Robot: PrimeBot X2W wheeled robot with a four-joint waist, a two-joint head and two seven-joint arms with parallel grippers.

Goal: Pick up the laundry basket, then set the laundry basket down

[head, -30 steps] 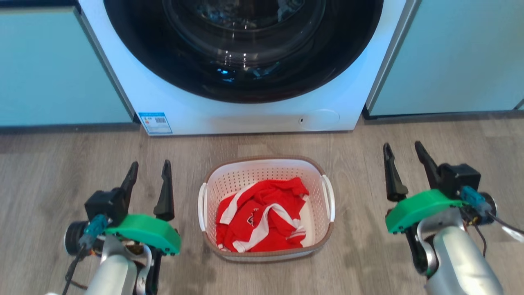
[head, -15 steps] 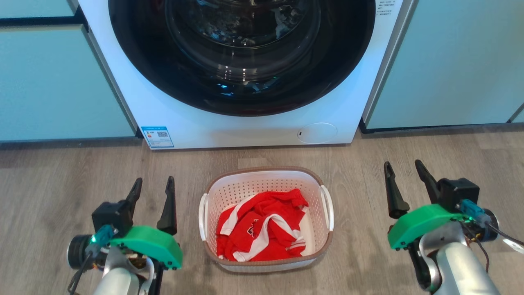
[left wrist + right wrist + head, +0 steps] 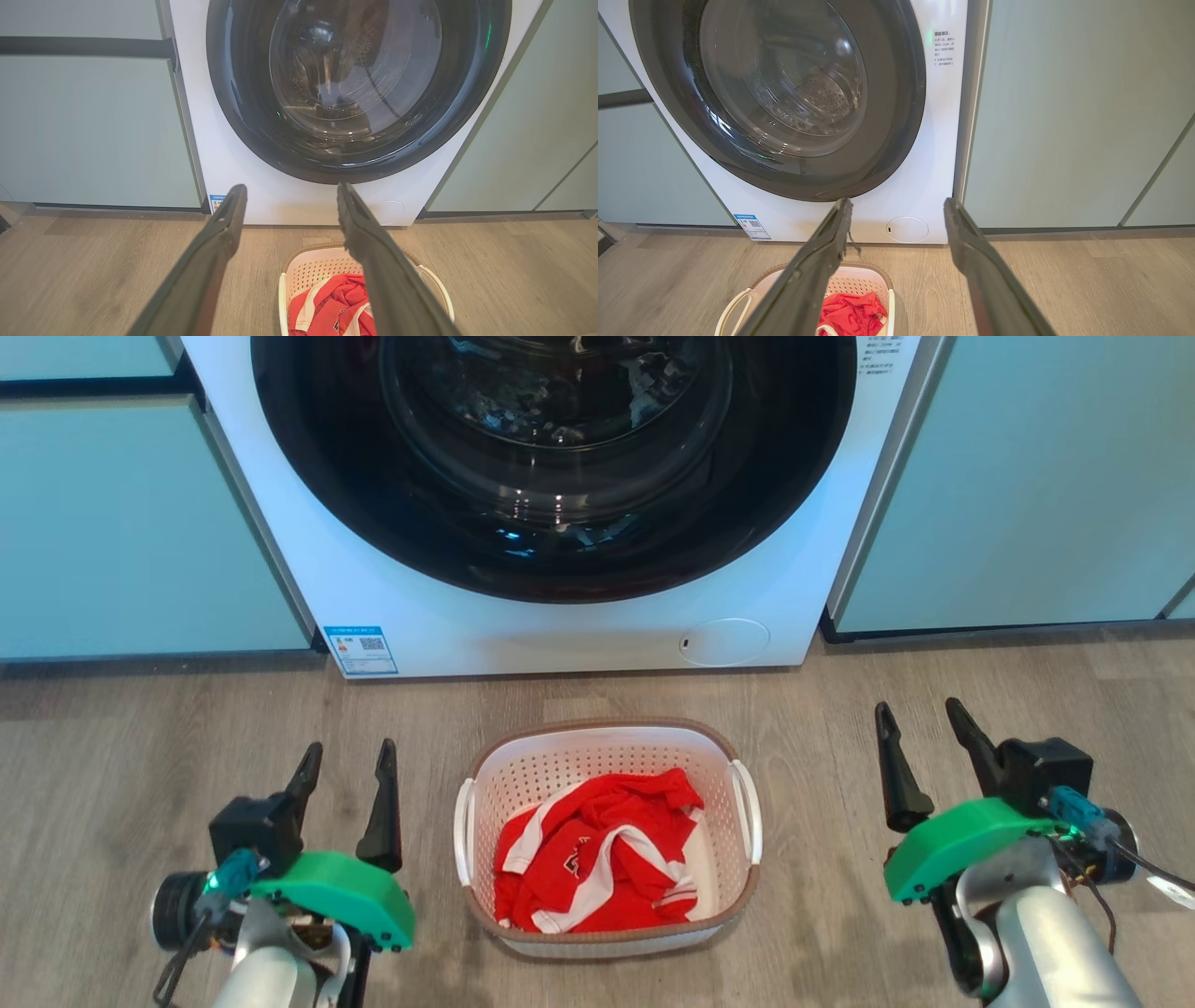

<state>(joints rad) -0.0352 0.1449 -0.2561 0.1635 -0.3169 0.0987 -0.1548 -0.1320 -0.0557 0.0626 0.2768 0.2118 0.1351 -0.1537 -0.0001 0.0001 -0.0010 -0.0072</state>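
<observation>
On the wood-look floor (image 3: 840, 709), just in front of the washing machine (image 3: 579, 635) and centred below its round door: the laundry basket (image 3: 560, 758), upright, with a crumpled red-and-white jersey (image 3: 597, 854) inside. Not yet lifted, by the look of it. In front of the machine's lower left corner, level with the basket: the left gripper (image 3: 348, 747), fingers spread moderately wide, holding nothing, near but clear of the left loop handle (image 3: 460, 821). In front of the machine's right edge and farther out: the right gripper (image 3: 917, 706), likewise parted and empty, well apart from the right loop handle (image 3: 754, 812). Both pointing toward the machine. Several ways to go wrong from here. Closing on the perforated wall or the brown rim band instead of the thin handles: probably a slipping hold on smooth plastic. Reaching inward unevenly, given the wider gap on the right: probably a shove sliding the light basket sideways along the machine's front, or skewing it. Raising one side ahead of the other: a tilt, and the jersey spilling out toward the machine. Drifting forward during the lift: a knock against the machine's white panel or dark glass door, so close behind. Setting down too fast or off-level: a rocking or tipped basket in front of the machine.
</observation>
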